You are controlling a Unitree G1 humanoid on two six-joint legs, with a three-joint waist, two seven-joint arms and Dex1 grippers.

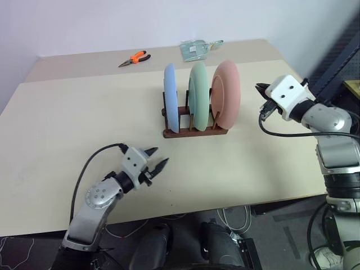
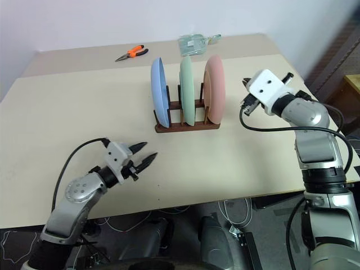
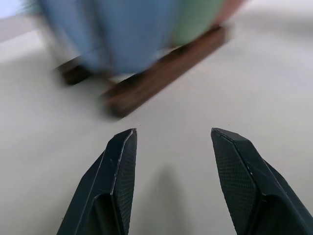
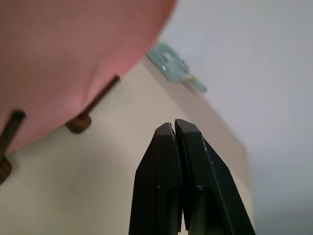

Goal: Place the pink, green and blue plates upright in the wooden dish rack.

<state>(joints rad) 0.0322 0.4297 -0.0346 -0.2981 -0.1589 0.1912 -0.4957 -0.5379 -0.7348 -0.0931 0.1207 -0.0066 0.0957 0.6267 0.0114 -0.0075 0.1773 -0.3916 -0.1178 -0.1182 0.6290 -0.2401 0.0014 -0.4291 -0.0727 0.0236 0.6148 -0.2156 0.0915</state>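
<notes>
a: status of the wooden dish rack [image 1: 194, 130]?

b: it stands on the table [image 1: 67, 124], a little toward 12 o'clock of the table's centre. three plates sit upright on edge between its pegs, faces parallel. in order from the 9 o'clock end to the 3 o'clock end: the blue plate [image 1: 171, 97], the green plate [image 1: 198, 94], the pink plate [image 1: 226, 93]. adjacent plates are close together but apart.

a: left gripper?

b: the left gripper [image 1: 157, 160] hovers just above the table at 7 o'clock of the rack, well apart from it. its two black fingers are spread with a plain gap between them, and nothing is in that gap. in the left wrist view the blue plate and the near base bar of the rack lie ahead of the fingertips [image 3: 126, 138].

a: right gripper?

b: the right gripper [image 2: 246, 84] is raised above the table at 3 o'clock of the pink plate, near it but not touching. its fingers [image 4: 176, 132] are pressed together and hold nothing. the right wrist view has the pink plate and a few pegs close by.

a: other items on the table?

b: orange-handled pliers [image 1: 135, 58] lie at 11 o'clock of the rack, near the far edge. a clear plastic packet [image 1: 197, 49] lies at 12 o'clock of the rack, also at the far edge. both are well apart from the rack.
</notes>
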